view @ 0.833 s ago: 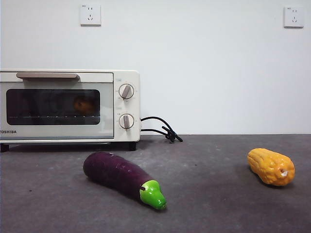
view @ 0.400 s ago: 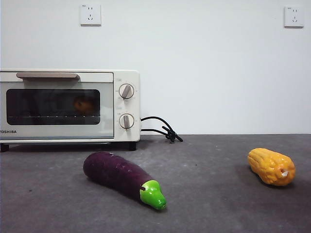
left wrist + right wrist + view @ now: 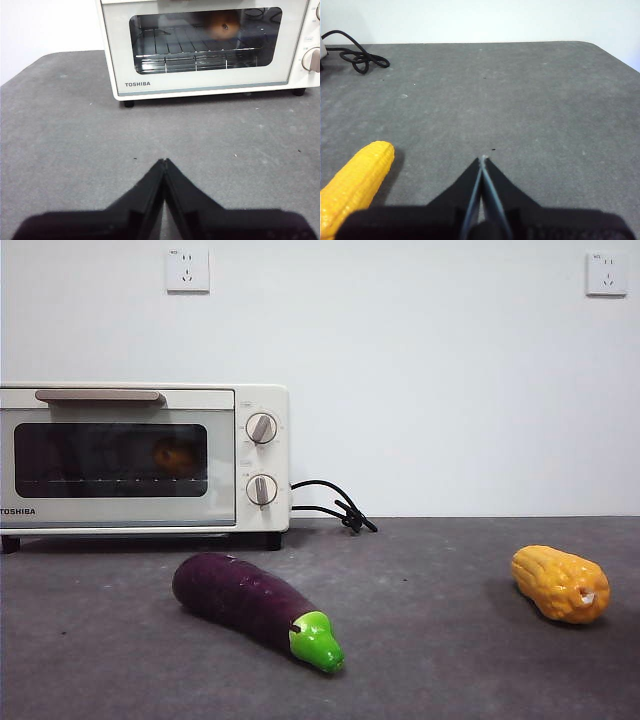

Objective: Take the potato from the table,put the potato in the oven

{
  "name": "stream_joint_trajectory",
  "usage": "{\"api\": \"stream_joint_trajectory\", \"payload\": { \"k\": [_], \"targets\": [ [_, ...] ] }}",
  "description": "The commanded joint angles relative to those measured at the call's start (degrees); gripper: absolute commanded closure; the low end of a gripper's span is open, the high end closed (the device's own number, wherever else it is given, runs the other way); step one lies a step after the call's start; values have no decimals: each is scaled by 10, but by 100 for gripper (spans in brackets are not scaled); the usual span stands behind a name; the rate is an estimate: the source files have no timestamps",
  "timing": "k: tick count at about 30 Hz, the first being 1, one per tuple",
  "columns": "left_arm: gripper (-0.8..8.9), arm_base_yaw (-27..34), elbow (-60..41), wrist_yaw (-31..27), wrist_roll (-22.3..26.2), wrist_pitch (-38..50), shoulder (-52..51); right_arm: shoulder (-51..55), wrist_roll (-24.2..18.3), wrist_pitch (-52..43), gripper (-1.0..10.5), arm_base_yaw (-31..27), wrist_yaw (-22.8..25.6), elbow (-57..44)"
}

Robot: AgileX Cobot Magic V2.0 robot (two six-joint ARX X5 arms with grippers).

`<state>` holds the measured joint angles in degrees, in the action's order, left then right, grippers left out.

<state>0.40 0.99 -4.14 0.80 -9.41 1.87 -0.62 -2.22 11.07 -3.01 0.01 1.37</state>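
Behind the dark glass door of the oven (image 3: 140,458), on the wire rack: one potato (image 3: 176,455), small, orange-brown, toward the knob side. Seen again through the glass in the left wrist view (image 3: 223,25). Door closed, bar handle (image 3: 100,396) at top.

Oven: cream-white, two round knobs (image 3: 261,428), black cord (image 3: 335,505) trailing along the tabletop (image 3: 430,640) behind it.

Eggplant (image 3: 255,608): purple, green stem end, lying on the tabletop in front of the oven, apart from it.

Corn cob (image 3: 560,584): yellow-orange, lying well apart from the oven on the far side; also beside the right arm in its wrist view (image 3: 355,187).

Left end effector (image 3: 164,162): jaws pressed together, nothing held, low over bare tabletop facing the oven front, well clear of it.

Right end effector (image 3: 483,159): jaws pressed together, nothing held, over bare tabletop near the corn cob, not touching it.

Neither arm appears in the front view.

Step in hand, by judgement: placement looks complete, potato inside and door shut; both arms appear parked. Next move calls for little: holding position or settling to rest, keeping clear of the eggplant and the corn cob.
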Motion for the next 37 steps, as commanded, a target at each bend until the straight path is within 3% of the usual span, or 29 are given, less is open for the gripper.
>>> {"api": "stream_joint_trajectory", "payload": {
  "k": [1,37],
  "targets": [
    [817,2,-6,1,-4,3,0,2,-4,-2,945,0,0,-6],
    [817,2,-6,0,-4,3,0,2,7,-3,945,11,5,-6]
  ]
}}
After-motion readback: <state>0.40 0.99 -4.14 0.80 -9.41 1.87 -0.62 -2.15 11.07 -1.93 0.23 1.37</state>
